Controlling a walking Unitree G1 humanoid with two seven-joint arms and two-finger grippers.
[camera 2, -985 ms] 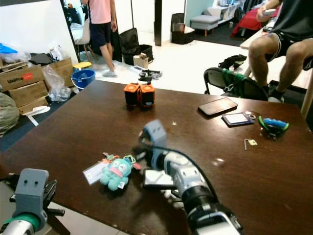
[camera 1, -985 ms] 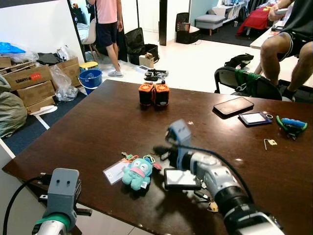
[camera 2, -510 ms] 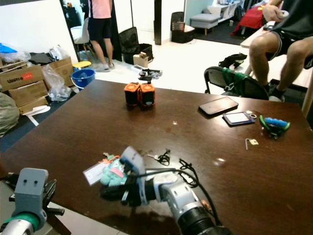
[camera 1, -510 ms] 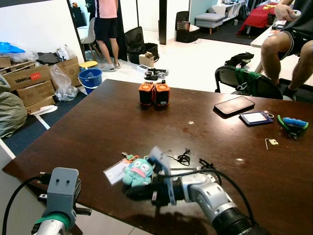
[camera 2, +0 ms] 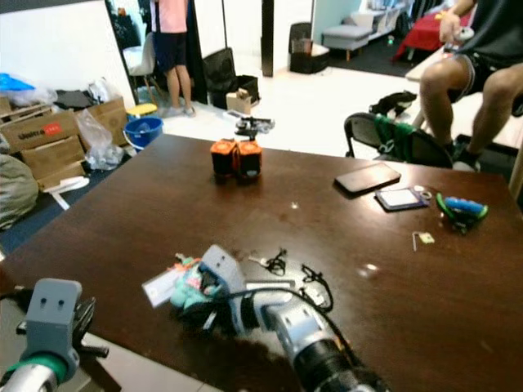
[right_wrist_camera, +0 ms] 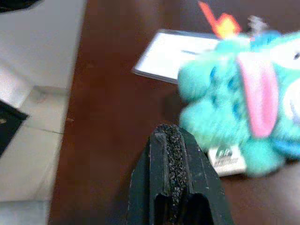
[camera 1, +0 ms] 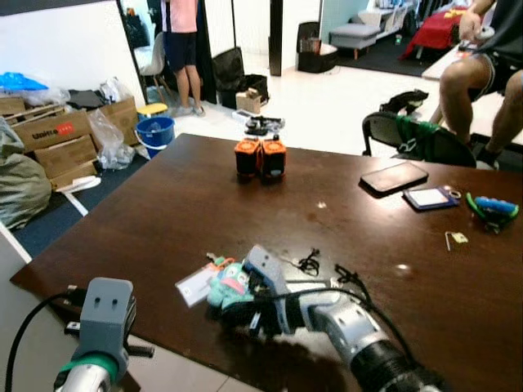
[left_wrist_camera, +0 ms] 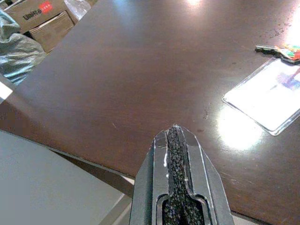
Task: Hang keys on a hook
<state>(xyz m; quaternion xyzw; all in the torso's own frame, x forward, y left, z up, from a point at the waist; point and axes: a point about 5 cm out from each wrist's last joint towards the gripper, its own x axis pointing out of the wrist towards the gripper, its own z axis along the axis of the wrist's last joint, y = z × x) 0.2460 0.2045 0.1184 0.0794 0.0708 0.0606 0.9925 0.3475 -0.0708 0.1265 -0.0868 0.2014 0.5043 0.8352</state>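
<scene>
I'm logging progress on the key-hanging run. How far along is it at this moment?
Early stage. Nothing is hung: the keys lie on the table with the teal plush keychain and the ID card. In hand: the right gripper, fingers shut and empty, sits low beside the plush. The left gripper is shut at the table's near edge. Left: grasp the keys, lift them, find a hook.
</scene>
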